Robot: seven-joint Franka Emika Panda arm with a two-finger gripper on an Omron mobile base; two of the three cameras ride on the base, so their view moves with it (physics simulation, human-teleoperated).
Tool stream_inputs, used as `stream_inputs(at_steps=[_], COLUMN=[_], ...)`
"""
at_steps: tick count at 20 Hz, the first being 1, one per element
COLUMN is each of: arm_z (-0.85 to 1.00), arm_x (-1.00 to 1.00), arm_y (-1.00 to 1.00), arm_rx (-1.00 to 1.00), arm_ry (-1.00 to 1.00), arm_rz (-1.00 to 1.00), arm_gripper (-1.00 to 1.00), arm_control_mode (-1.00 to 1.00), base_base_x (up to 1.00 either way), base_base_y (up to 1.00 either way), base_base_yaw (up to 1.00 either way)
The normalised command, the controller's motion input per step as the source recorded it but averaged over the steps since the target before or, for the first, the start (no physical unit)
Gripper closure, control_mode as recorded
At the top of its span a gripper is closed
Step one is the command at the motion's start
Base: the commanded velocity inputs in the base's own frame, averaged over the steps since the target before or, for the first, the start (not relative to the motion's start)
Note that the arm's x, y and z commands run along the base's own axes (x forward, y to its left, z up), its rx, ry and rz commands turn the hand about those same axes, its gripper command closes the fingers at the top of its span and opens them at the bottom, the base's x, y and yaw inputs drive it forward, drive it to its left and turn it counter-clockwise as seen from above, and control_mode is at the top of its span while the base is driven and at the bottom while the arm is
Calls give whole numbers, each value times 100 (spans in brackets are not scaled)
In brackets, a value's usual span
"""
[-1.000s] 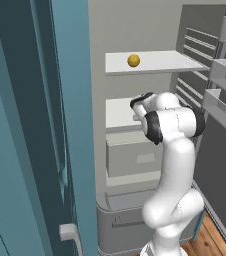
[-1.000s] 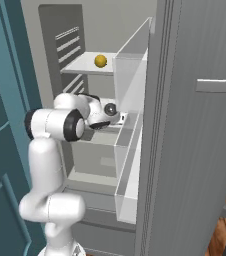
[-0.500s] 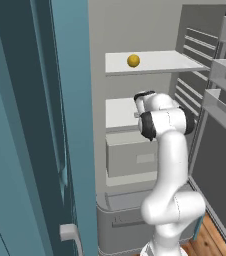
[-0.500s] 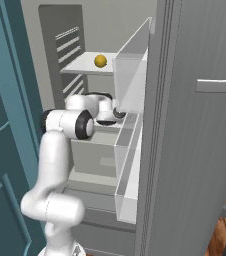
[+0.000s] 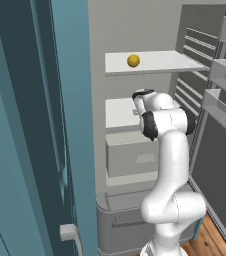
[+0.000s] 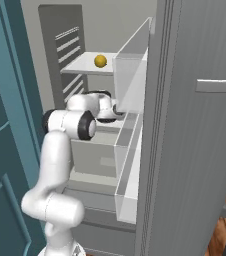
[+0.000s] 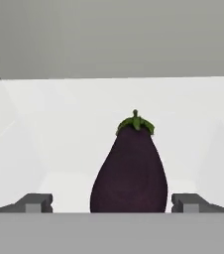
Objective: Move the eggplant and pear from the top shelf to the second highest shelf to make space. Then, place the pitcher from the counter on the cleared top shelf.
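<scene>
The hand [image 7: 112,203] is spread, its fingertips [image 7: 34,202] standing apart on either side of the eggplant [image 7: 130,171], not touching it. The eggplant rests on the second highest shelf [image 5: 119,112], stem pointing away from the hand. The pear [image 5: 133,60] sits on the top shelf [image 5: 160,60], directly above that shelf.

The eggplant [image 7: 130,171], dark purple with a green stem cap, lay on the second shelf [image 5: 119,111], stem pointing inward. The round yellow pear [image 5: 133,60] sat on the top shelf [image 5: 155,62].
</scene>
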Motion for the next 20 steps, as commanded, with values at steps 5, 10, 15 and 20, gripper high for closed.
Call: stream_inputs(at_steps=[5, 10, 15, 20], arm_z=[71, 66, 60, 71], arm_x=[-24, -55, -83, -94], arm_y=[11, 10, 17, 6], arm_rx=[-8, -11, -12, -3], arm_ry=[0, 1, 1, 0], arm_rz=[0, 0, 0, 0], arm_gripper=[-100, -100, -100, -100], arm_control_mode=[-100, -100, -100, -100], base_base_x=[0, 0, 0, 0], base_base_y=[0, 0, 0, 0], base_base_yaw=[0, 0, 0, 0])
